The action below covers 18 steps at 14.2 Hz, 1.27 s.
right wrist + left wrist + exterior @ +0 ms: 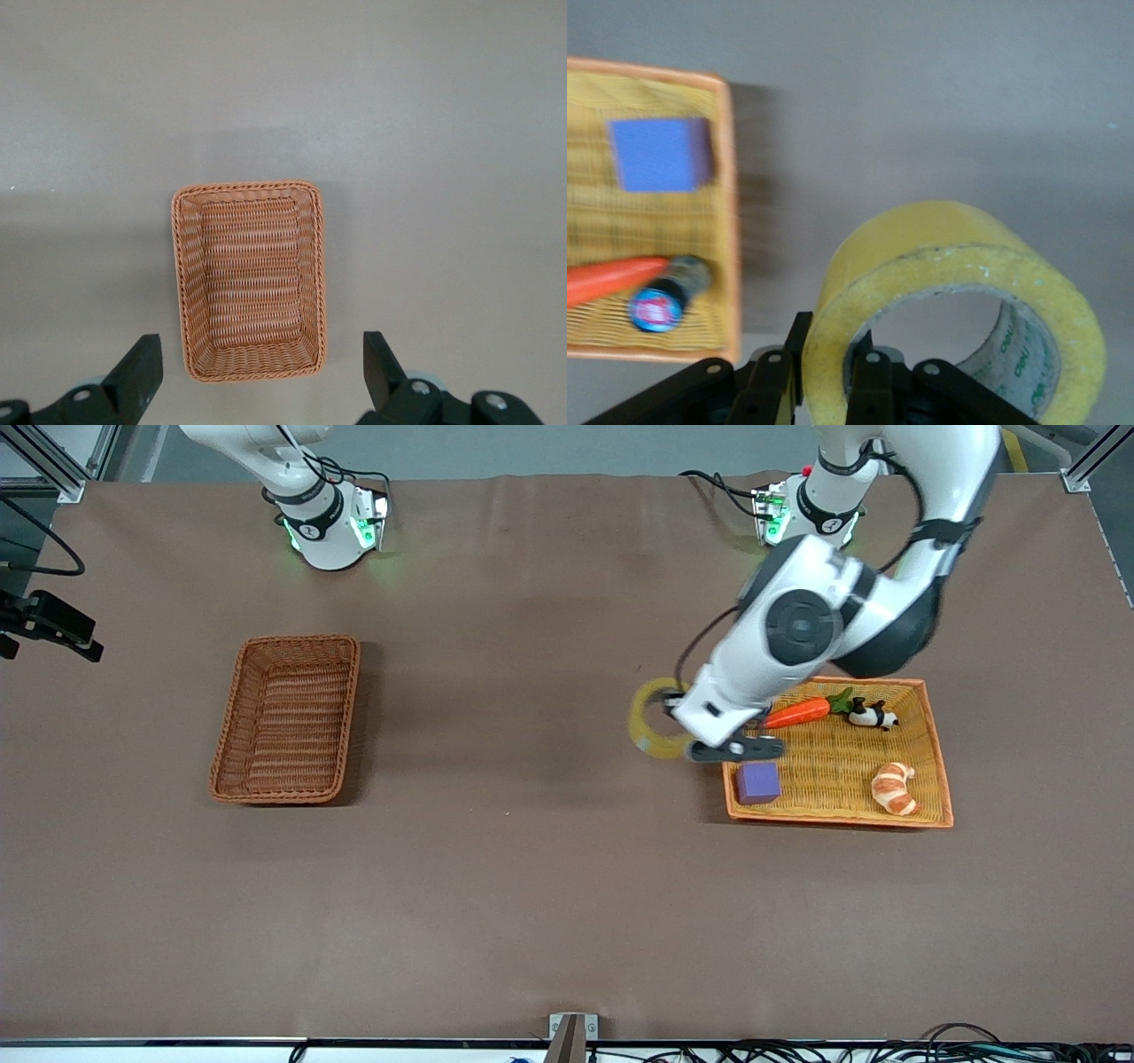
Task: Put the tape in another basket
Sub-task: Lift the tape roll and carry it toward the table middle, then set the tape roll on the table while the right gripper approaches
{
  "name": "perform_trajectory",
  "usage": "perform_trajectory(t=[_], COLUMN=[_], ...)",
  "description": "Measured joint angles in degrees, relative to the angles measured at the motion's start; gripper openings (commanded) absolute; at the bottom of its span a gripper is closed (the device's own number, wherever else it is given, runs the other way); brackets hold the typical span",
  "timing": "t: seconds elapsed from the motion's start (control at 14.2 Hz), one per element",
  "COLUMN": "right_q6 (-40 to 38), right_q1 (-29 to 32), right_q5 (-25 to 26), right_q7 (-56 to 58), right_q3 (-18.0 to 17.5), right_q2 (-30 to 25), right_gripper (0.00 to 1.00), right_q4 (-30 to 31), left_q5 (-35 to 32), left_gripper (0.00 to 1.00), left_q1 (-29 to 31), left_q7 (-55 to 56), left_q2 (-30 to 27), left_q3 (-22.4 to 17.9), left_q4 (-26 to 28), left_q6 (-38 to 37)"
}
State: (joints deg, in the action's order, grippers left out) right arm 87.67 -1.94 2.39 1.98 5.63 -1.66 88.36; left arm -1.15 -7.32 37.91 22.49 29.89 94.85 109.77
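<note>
Front view: tape [654, 730] is clamped by left gripper [687, 731] over table [532, 868] beside tray [930, 762]. Right gripper [261, 376] is held spread above basket [288, 717].

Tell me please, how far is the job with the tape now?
Done: the left gripper has the tape clamped through its wall, jaws shut on it, lifted out of the orange tray and over the bare table beside it. In hand: the carry toward the basket. Left: cross the table and drop it in; the basket holds nothing. The right gripper waits open above that basket.
</note>
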Motion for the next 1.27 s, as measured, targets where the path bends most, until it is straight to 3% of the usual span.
perform_trajectory(t=[0.14,0.42,0.64,0.85,0.92,1.13,1.27], right_q6=[0.02,0.08,0.12,0.13,0.13,0.12,0.11], right_q1=[0.0,0.01,0.09,0.11,0.12,0.15,0.15], right_q5=[0.0,-0.14,-0.99,-1.28,-1.29,-1.31,-1.35], right_q7=[0.0,0.0,0.0,0.0,0.0,0.0,0.02], right_q3=[0.02,0.06,0.35,0.39,0.4,0.44,0.43], right_q2=[0.01,0.02,0.03,0.03,0.03,0.05,0.08], right_gripper=[1.0,1.0,1.0,1.0,1.0,1.0,1.0], right_q4=[0.01,0.02,0.03,0.03,0.04,0.04,0.09], left_q5=[-2.68,-11.41,-12.46,-12.46,-12.46,-12.46,-12.46], left_gripper=[0.0,0.01,0.07,0.09,0.18,0.63,0.73], left_q1=[-2.28,-12.54,-21.83,-27.7,-28.0,-27.64,-27.34], left_q7=[3.85,13.47,15.37,15.45,15.46,15.39,15.39], left_q2=[4.57,17.74,26.68,31.38,32.59,33.95,33.9], left_q3=[2.59,2.71,-2.82,-7.81,-7.94,-8.12,-8.12], left_q4=[-2.67,-13.29,-22.21,-24.62,-24.91,-25.84,-26.66], left_q6=[0.01,0.41,2.4,10.14,12.17,13.35,13.36])
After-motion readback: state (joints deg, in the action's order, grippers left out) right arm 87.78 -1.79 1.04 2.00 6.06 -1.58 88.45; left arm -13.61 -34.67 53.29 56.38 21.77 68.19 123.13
